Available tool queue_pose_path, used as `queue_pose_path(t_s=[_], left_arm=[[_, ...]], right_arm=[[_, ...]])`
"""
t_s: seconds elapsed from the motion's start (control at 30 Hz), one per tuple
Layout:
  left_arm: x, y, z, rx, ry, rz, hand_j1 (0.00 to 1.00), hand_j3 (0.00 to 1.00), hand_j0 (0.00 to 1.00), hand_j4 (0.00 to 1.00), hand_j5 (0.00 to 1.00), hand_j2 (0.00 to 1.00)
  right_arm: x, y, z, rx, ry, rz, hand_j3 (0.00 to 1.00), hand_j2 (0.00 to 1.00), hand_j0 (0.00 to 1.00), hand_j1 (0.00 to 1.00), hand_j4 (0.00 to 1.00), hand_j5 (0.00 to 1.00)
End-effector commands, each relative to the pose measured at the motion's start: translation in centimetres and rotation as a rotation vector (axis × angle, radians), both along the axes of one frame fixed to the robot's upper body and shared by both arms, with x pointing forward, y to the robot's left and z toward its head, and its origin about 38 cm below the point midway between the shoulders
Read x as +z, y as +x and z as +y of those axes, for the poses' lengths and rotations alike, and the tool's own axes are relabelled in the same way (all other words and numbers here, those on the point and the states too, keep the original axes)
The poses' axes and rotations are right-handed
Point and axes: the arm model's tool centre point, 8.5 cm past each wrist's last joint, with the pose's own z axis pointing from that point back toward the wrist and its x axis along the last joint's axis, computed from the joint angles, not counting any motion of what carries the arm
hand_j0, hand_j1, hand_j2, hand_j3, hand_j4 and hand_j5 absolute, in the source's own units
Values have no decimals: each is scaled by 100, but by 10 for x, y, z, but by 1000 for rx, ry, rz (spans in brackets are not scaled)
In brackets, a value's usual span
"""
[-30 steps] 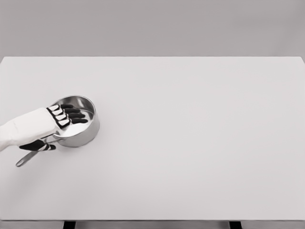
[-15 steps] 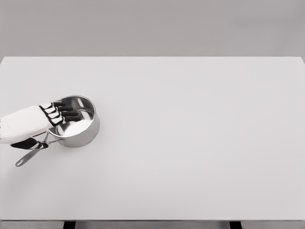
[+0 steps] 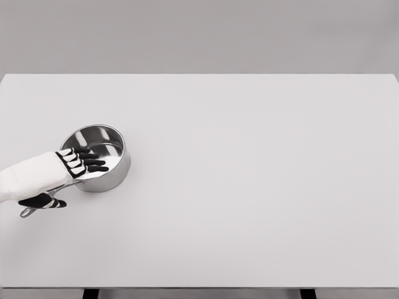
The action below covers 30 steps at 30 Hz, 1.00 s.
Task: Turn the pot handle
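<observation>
A shiny steel saucepan [image 3: 107, 168] stands on the white table [image 3: 249, 174] at the left. Its thin handle [image 3: 26, 212] points toward the lower left, and only the tip shows beyond my hand. My left hand [image 3: 78, 181] lies over the handle where it meets the pot. The black fingers [image 3: 93, 163] reach out flat over the near rim into the bowl. The thumb [image 3: 45, 201] sits below the handle, on its near side. The fingers are spread and not closed around anything. My right arm is out of view.
The table's left edge [image 3: 2, 124] is close to the pot. Its front edge [image 3: 199, 287] runs along the bottom of the view.
The left hand drew back to the left, then came forward again and slightly lower, its fingers back over the rim. The pot and handle tip have hardly shifted.
</observation>
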Motion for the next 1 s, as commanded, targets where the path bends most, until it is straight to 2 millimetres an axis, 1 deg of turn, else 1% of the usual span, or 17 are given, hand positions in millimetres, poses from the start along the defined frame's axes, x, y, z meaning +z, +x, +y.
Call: queue_pose_path(t_s=[0.0, 0.17, 0.23, 0.3, 0.47, 0.5, 0.73, 0.83, 0.97], left_arm=[[3, 1, 1, 4, -3, -5, 100, 100, 100, 100, 100, 100], [1, 2, 5, 16, 9, -2, 100, 100, 100, 100, 100, 100], [3, 5, 12, 33, 16, -10, 100, 100, 100, 100, 100, 100], [6, 10, 24, 73, 24, -21, 100, 100, 100, 100, 100, 100], [9, 12, 28, 84, 29, -32, 100, 100, 100, 100, 100, 100], [7, 13, 33, 97, 34, -26, 100, 100, 100, 100, 100, 100], [8, 14, 35, 105, 34, -32, 100, 100, 100, 100, 100, 100], [11, 16, 39, 117, 36, -71, 100, 100, 100, 100, 100, 100], [11, 16, 40, 120, 40, -77, 100, 100, 100, 100, 100, 100]], right_arm=[[0, 0, 0, 0, 0, 0, 100, 100, 100, 100, 100, 100], [0, 0, 0, -1, 0, 0, 100, 100, 100, 100, 100, 100], [0, 0, 0, 0, 0, 0, 100, 100, 100, 100, 100, 100], [0, 0, 0, -1, 0, 0, 100, 100, 100, 100, 100, 100], [0, 0, 0, -1, 0, 0, 100, 100, 100, 100, 100, 100], [0, 0, 0, -1, 0, 0, 100, 100, 100, 100, 100, 100], [0, 0, 0, -1, 0, 0, 100, 100, 100, 100, 100, 100], [0, 0, 0, -1, 0, 0, 100, 100, 100, 100, 100, 100], [0, 0, 0, -1, 0, 0, 100, 100, 100, 100, 100, 100]])
